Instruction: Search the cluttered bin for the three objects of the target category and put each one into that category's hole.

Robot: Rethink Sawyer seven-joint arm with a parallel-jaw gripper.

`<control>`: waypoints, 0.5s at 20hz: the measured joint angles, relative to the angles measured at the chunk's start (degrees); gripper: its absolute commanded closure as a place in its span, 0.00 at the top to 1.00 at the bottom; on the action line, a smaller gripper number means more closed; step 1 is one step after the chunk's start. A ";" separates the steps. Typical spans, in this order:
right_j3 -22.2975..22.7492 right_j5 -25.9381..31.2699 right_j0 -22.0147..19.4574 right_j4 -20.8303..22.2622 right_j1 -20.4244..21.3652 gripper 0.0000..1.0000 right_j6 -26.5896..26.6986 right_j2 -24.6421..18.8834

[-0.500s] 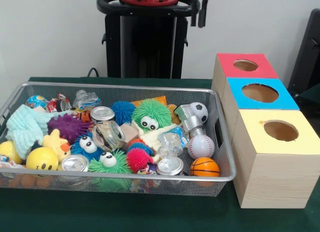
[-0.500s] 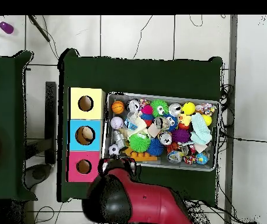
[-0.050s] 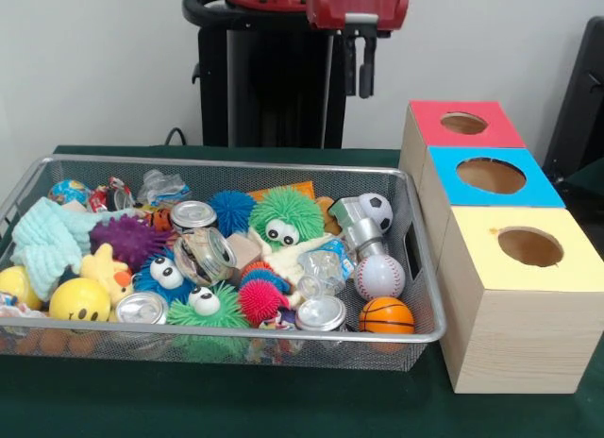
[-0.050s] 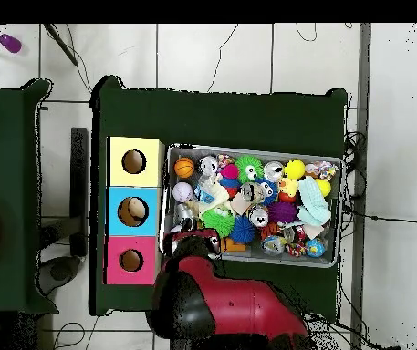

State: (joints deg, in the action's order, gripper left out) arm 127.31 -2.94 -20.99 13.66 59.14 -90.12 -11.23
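So in the front view the gripper (image 3: 360, 65) hangs at about 12 o'clock, well above the mesh bin (image 3: 415, 254) and just inside its far rim. The two dark fingers (image 3: 349, 65) sit close together with only a slim gap, and there's nothing between them, so it's empty-handed. The bin is packed. The sports balls look like the likely target set to me (just my guess, the task doesn't name the category): soccer ball (image 3: 376, 210), baseball (image 3: 378, 276) and basketball (image 3: 386, 315), all bunched at the bin's 4 o'clock corner, right beside the three boxes. The red box (image 3: 462, 124), blue box (image 3: 491, 176) and yellow box (image 3: 528, 246) each have a round hole on top.

Overhead view: the red arm (image 4: 221, 314) comes up from 6 o'clock and its head covers the bin's (image 4: 253, 151) lower-left corner, so I can't make out the fingers from here. The basketball (image 4: 184, 168) sits at the bin's 10 o'clock corner, next to the yellow box (image 4: 134, 162).

What could go wrong: the balls are wedged against a silver can (image 3: 321, 312) and crinkly plastic wrap (image 3: 326, 266), so a narrow grip could skid off the round surface or snag a neighbour. Going in near the bin's wall could also clip the rim.
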 measured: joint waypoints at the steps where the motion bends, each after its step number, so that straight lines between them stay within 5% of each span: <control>1: -0.01 -1.58 0.38 1.03 -1.40 0.00 0.00 -0.01; 10: -0.17 -4.31 1.96 3.78 -9.88 0.00 0.00 0.07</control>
State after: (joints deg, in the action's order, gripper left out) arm 127.14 -7.25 -19.03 17.44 49.26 -90.12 -11.15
